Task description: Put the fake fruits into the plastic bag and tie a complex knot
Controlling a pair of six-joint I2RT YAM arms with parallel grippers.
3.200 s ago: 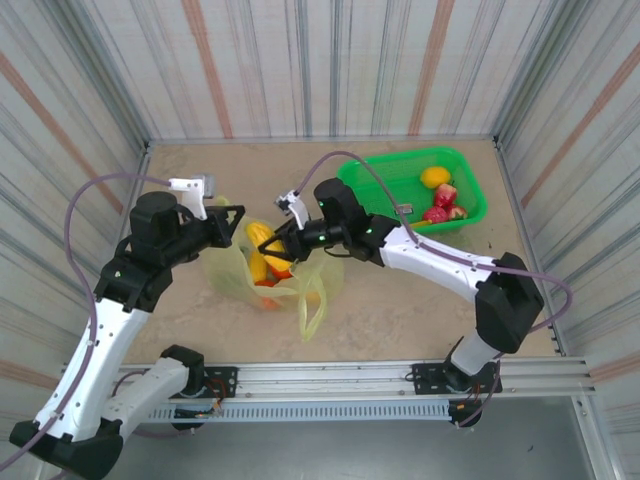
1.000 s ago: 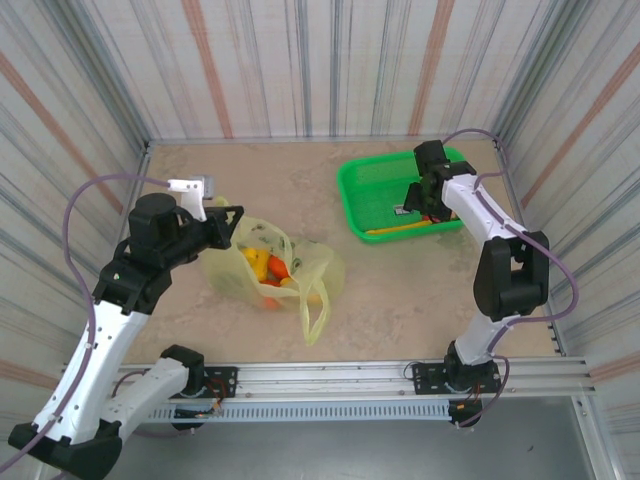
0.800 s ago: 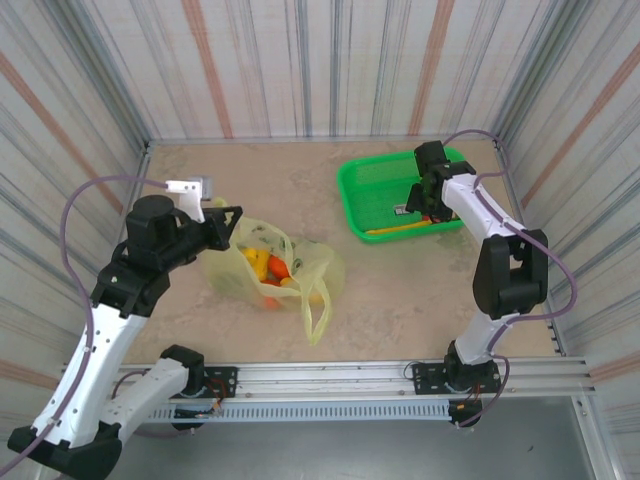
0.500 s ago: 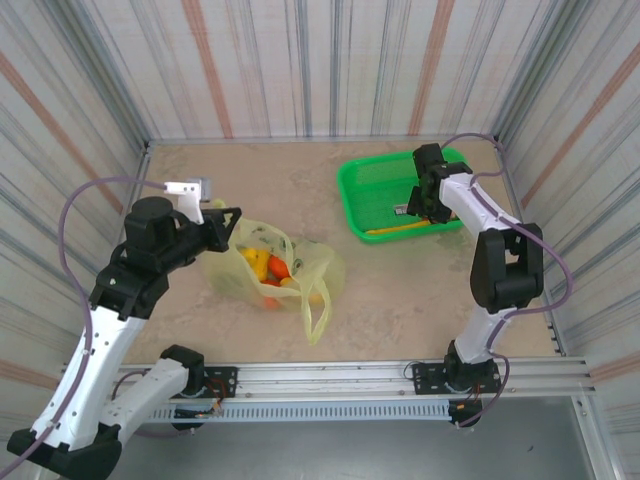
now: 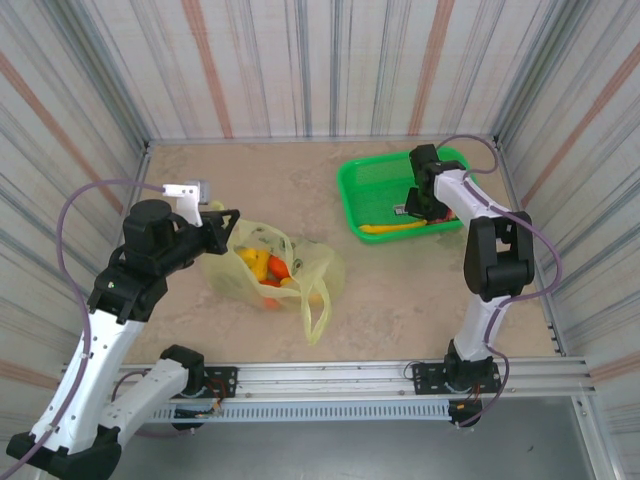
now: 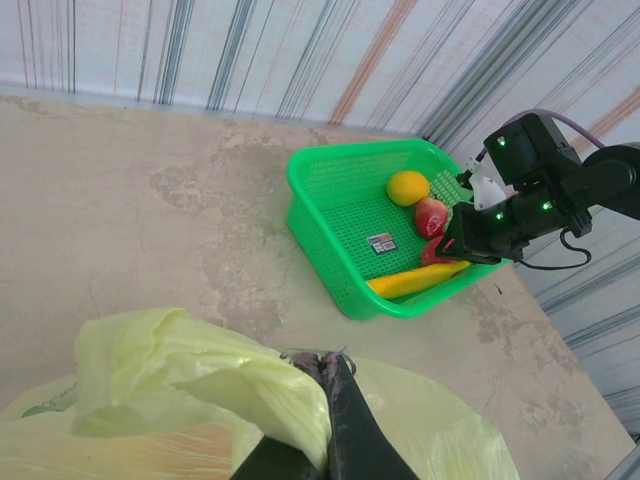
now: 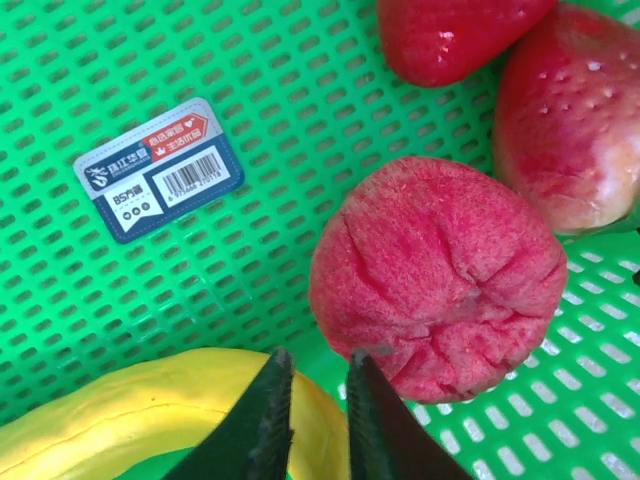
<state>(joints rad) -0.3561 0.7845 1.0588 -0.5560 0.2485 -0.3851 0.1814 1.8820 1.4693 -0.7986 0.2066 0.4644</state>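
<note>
The pale yellow-green plastic bag [image 5: 318, 262] lies left of centre with yellow and orange fake fruits [image 5: 268, 268] inside. My left gripper [image 5: 232, 218] is shut on its raised rim; in the left wrist view the gripper [image 6: 326, 362] pinches the bag [image 6: 190, 385]. My right gripper [image 5: 418, 207] is down in the green basket [image 5: 350, 200]. In the right wrist view its jaws [image 7: 318, 362] stand nearly together above the end of a yellow banana [image 7: 130, 425], right beside a rough red fruit [image 7: 440, 270]. Two strawberries [image 7: 575, 120] lie beyond it.
The basket [image 6: 330, 215] also holds a yellow lemon [image 6: 408, 186], and a barcode label [image 7: 158, 168] is stuck to its mesh floor. Striped walls close in the table on three sides. One bag handle [image 5: 315, 315] trails toward the near edge.
My right arm went from the bag to the basket, and its jaws are now over the banana's end. The left gripper keeps holding the bag's rim.
</note>
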